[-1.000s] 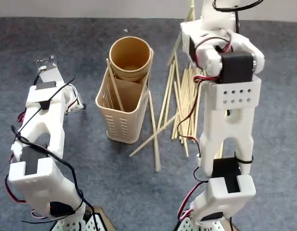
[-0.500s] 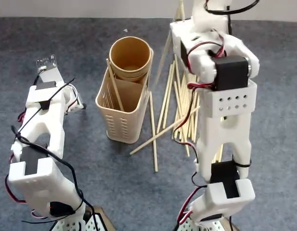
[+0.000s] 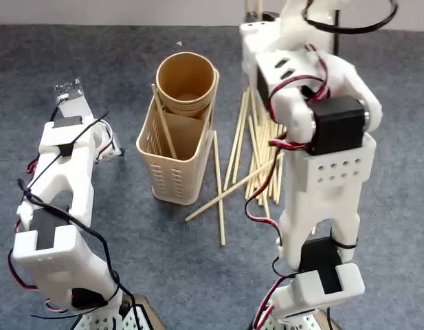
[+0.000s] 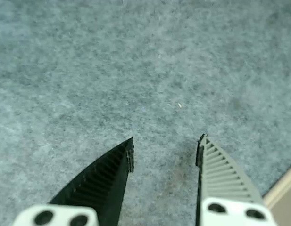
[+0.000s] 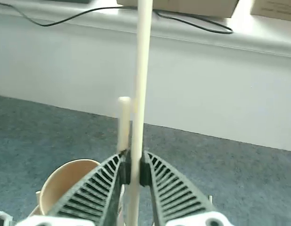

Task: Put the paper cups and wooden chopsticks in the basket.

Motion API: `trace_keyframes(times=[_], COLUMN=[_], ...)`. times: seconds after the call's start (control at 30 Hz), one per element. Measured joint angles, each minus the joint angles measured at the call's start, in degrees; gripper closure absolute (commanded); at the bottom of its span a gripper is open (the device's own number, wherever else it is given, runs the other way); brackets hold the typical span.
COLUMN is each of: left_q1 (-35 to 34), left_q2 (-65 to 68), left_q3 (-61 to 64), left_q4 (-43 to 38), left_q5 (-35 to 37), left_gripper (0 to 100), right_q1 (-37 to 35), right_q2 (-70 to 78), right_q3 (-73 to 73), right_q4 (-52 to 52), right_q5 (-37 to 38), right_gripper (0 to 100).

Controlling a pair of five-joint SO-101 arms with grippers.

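Note:
A beige slotted basket (image 3: 172,165) stands mid-table with stacked paper cups (image 3: 187,81) in its far half and a wooden chopstick (image 3: 163,127) leaning in its near half. Several loose chopsticks (image 3: 256,148) lie fanned on the carpet to the basket's right. My right gripper (image 5: 132,165) is shut on two chopsticks (image 5: 141,70) held upright, above the far end of the pile; the cup rim (image 5: 65,183) shows below it. My left gripper (image 4: 165,153) is open over bare carpet, left of the basket, nothing between its fingers.
Grey carpet covers the table. One chopstick (image 3: 229,194) lies slanted in front of the basket's right corner. The right arm's body (image 3: 321,137) hangs over part of the pile. A white wall (image 5: 220,89) rises behind the table.
The right arm has swung left toward the basket, carrying the held chopsticks upright. Some loose chopsticks shifted. The left arm has stayed put.

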Motion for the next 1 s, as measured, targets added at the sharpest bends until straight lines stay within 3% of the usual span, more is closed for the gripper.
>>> trace_keyframes(times=[0.67, 1.0], left_q1=[0.0, 0.0], left_q2=[0.0, 0.0], left_q3=[0.0, 0.6], left_q4=[-1.2, -1.3], left_q5=[0.0, 0.0], left_gripper=[78, 78], right_q1=[-9.4, -17.6], right_q2=[-0.2, 7.0], right_q3=[-12.5, -11.0], right_q4=[5.8, -1.9], right_q5=[-1.1, 0.8], right_gripper=[99.4, 99.5])
